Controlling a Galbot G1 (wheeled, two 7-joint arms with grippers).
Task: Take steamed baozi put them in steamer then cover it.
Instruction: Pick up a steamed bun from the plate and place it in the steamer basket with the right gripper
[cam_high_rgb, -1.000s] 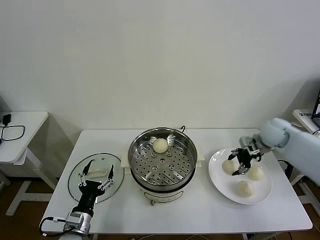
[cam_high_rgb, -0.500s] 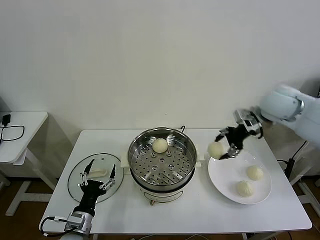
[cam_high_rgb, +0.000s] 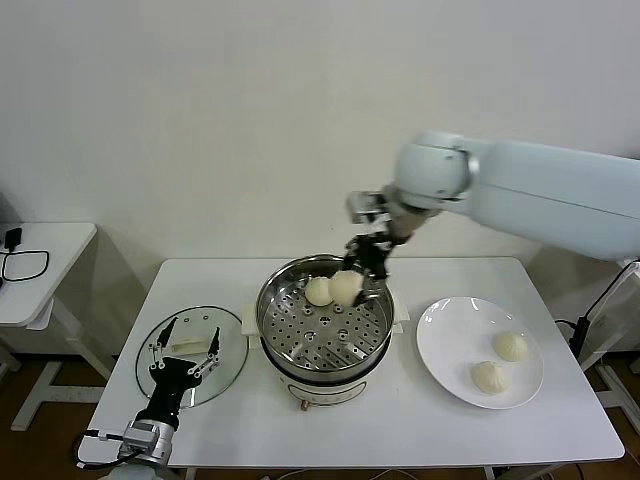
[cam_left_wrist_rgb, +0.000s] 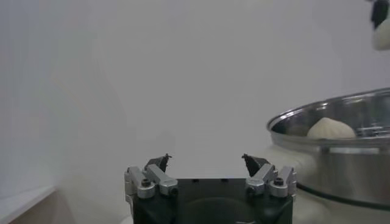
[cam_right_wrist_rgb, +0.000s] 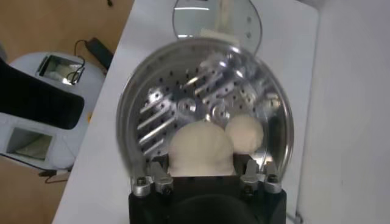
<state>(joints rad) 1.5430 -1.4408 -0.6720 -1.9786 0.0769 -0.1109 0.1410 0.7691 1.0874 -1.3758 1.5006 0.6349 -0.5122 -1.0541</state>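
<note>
Steamer (cam_high_rgb: 300, 345): round shiny steel pot on a white base, uncovered, perforated tray visible inside, mid-tabletop. One steamed baozi (cam_high_rgb: 318, 291) rests on the tray near the far wall, dome up. A second baozi (cam_high_rgb: 346, 288), smooth and cream-white, is held above the tray just beside the first. Two more baozi (cam_high_rgb: 510, 346) (cam_high_rgb: 489, 377) lie apart on the plate to the right of the steamer.

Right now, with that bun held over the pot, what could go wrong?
The right gripper holds its baozi above the steamer, close beside the bun already inside; released here, it may land on or squash it. The glass lid lies under the open left gripper, so covering waits on two buns left on the plate.
</note>
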